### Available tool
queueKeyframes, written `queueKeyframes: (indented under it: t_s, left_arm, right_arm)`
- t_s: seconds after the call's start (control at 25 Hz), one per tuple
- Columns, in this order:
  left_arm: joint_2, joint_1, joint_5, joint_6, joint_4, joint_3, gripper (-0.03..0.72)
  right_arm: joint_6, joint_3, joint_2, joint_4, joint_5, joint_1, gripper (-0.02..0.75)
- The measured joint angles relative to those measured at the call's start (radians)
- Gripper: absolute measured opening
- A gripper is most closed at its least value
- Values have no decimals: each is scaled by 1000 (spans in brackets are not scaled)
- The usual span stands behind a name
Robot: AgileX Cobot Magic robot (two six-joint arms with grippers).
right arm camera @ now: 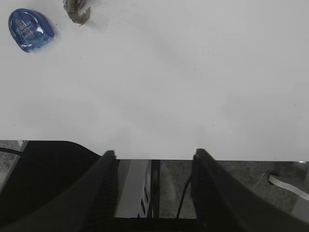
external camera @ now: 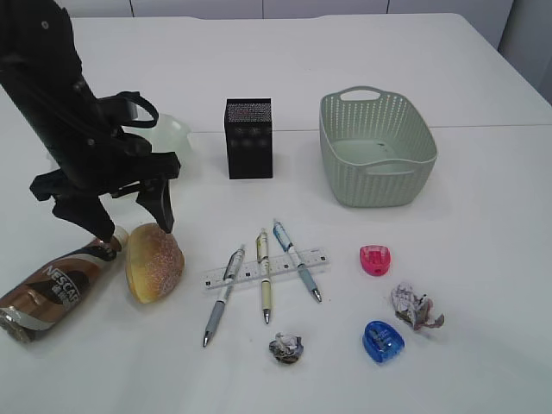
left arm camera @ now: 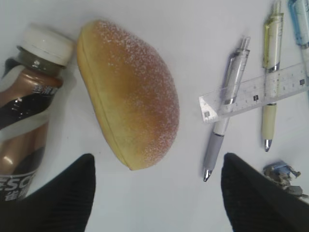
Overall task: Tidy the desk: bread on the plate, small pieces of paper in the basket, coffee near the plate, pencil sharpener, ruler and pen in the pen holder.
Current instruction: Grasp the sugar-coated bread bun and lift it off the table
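On the white tabletop (external camera: 483,172), the left gripper (external camera: 134,220) hangs over the near-left part, just above the bread (external camera: 155,261). Its jaws stand wide apart and hold nothing; in the left wrist view one dark fingertip (left arm camera: 63,193) sits on each side of the loaf's near end, clear of it. The bread lies on the bare tabletop, a sugared half-moon bun, with the coffee bottle (external camera: 56,289) lying on its side just beside it toward the left edge, its white cap close to the bun.

Behind the arm, near the left edge, a pale green plate (external camera: 172,134) shows only in part. The black pen holder (external camera: 248,138) stands upright around the middle toward the far edge, and the grey-green basket (external camera: 332,142) sits to its right.

Toward the near edge at the middle, three pens (external camera: 265,276) lie fanned across a clear ruler (external camera: 312,259). A small crumpled paper (external camera: 286,348) lies nearer the front edge. To the right are a pink pencil sharpener (external camera: 375,260), a blue pencil sharpener (external camera: 383,341) and a second paper wad (external camera: 414,306) between them and slightly right.

The right gripper (right arm camera: 154,169) is out of the exterior view; its own camera shows its jaws parted and empty at the tabletop's near edge, with the blue sharpener well away from it.
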Motion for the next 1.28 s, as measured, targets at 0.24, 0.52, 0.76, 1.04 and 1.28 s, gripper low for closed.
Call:
queueKeyframes:
  t_s: [0.24, 0.52, 0.76, 1.04, 1.28]
  left_arm:
    - [21, 0, -50, -11, 0, 0, 591]
    - [22, 0, -109, -51, 17, -2, 591]
    - [73, 0, -71, -94, 24, -2, 591]
    - [122, 0, -59, -100, 8, -4, 591]
    - [148, 0, -76, -100, -3, -5, 591]
  right_arm:
    - [-6, 0, 0, 22, -2, 0, 364]
    - [-8, 0, 0, 31, -2, 0, 364]
    - [-10, 0, 0, 31, -2, 0, 364]
    - [-10, 0, 0, 33, -9, 0, 364]
    - [-10, 0, 0, 33, -10, 0, 364]
